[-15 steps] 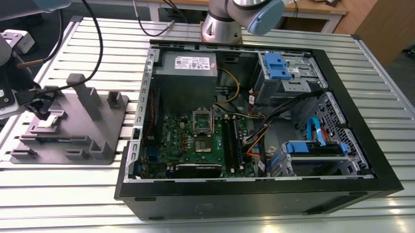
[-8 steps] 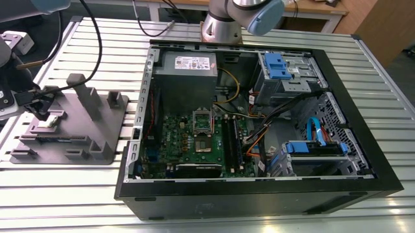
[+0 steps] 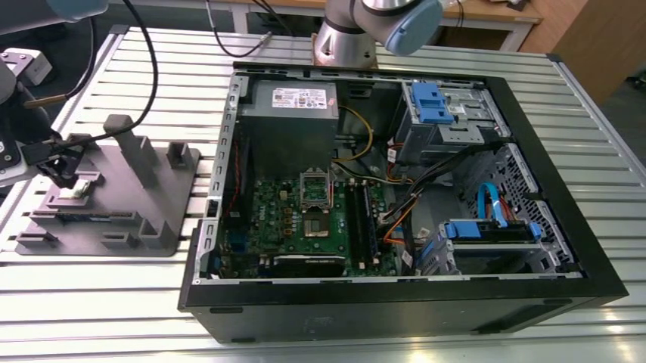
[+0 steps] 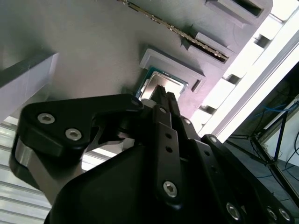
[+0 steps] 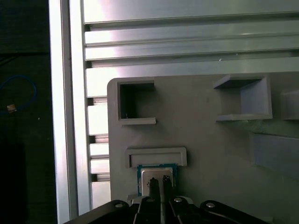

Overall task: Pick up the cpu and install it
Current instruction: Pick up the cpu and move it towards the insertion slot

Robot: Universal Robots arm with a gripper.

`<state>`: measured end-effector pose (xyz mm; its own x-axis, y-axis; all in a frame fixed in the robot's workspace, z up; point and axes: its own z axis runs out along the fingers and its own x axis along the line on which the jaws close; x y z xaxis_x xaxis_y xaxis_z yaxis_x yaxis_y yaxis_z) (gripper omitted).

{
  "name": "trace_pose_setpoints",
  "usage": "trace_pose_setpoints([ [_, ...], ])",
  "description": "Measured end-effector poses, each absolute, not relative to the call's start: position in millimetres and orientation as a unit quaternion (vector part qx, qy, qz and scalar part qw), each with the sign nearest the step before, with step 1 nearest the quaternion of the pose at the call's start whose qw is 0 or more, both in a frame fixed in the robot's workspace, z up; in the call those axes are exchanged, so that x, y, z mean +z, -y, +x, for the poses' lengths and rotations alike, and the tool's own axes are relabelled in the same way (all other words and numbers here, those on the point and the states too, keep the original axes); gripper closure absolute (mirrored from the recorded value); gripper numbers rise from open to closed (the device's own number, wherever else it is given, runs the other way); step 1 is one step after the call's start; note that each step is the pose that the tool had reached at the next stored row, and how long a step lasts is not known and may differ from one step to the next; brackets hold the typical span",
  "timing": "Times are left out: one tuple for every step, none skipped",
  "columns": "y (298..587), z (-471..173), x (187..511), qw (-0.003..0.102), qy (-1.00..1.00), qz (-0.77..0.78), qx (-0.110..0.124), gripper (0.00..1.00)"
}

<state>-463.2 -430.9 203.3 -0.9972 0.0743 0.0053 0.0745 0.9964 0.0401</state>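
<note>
Slatted table [image 3: 101,302], grey tray [image 5: 201,140]: cpu [image 5: 156,171] beside a ridge [image 5: 156,156], gripper [image 5: 159,182] fingers closed together atop it.

readable text: none | white label [image 3: 302,97] on power supply [image 3: 257,102]: print unreadable

In the first wrist view the gripper [image 5: 160,183] covers part of the cpu [image 5: 148,176], and the picture's edge cuts off the gripper's body. The cpu is not gripped. In the exterior view the arm [image 3: 389,23] is cut off at the far and left edges, and the cpu is too small to make out.
</note>
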Motion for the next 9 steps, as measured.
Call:
trace_pose_setpoints([
  [430.9, -463.6, 203.3, 0.002, 0.999, -0.037, -0.020, 0.83],
  [430.9, -464.0, 203.3, 0.002, 0.999, -0.037, -0.020, 0.77],
  [430.9, -464.3, 203.4, 0.002, 0.999, -0.037, -0.020, 0.71],
  [430.9, -464.4, 203.3, 0.002, 0.999, -0.037, -0.020, 0.71],
  [430.9, -464.6, 203.3, 0.002, 0.999, -0.037, -0.020, 0.65],
  [430.8, -464.8, 203.3, 0.002, 0.999, -0.037, -0.020, 0.65],
  [430.9, -464.8, 203.3, 0.002, 0.999, -0.037, -0.020, 0.59],
  [430.9, -464.8, 203.3, 0.002, 0.999, -0.037, -0.020, 0.53],
  [430.9, -464.9, 203.3, 0.002, 0.999, -0.037, -0.020, 0.53],
])
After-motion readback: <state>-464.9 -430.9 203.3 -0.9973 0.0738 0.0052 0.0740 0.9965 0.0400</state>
